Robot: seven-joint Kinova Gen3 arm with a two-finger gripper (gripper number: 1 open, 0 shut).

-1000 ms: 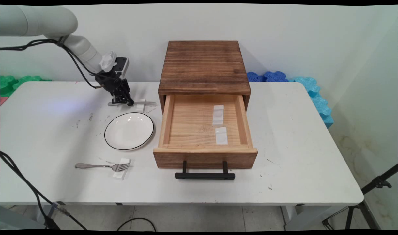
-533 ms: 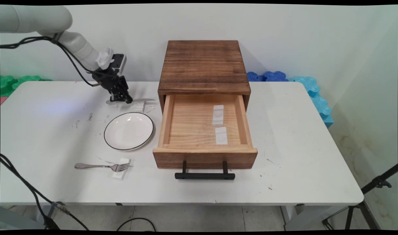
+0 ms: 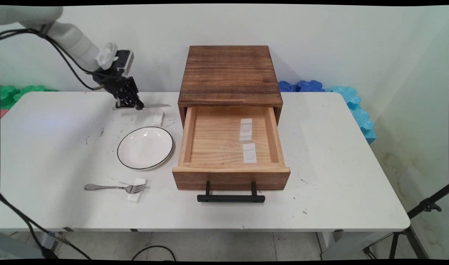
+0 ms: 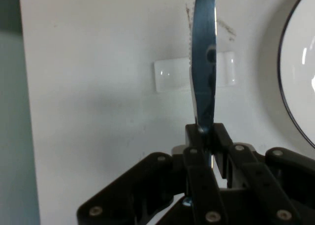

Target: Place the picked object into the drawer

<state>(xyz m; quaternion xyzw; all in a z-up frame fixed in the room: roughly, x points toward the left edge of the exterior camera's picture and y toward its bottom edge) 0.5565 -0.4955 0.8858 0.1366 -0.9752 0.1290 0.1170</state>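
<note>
- The gripper is squeezed tight on a knife, up in the air over the far left part of the table.
- The knife lies flat, with its blade pointing to the box.
- Under the knife sits a small white rest. The knife is not touching it.
- A white plate with a black rim is on the table, nearer the camera than the rest.
- A fork is close to the front edge, its prongs on a white block.
- The box's drawer is open. Two white blocks lie in it.
</note>
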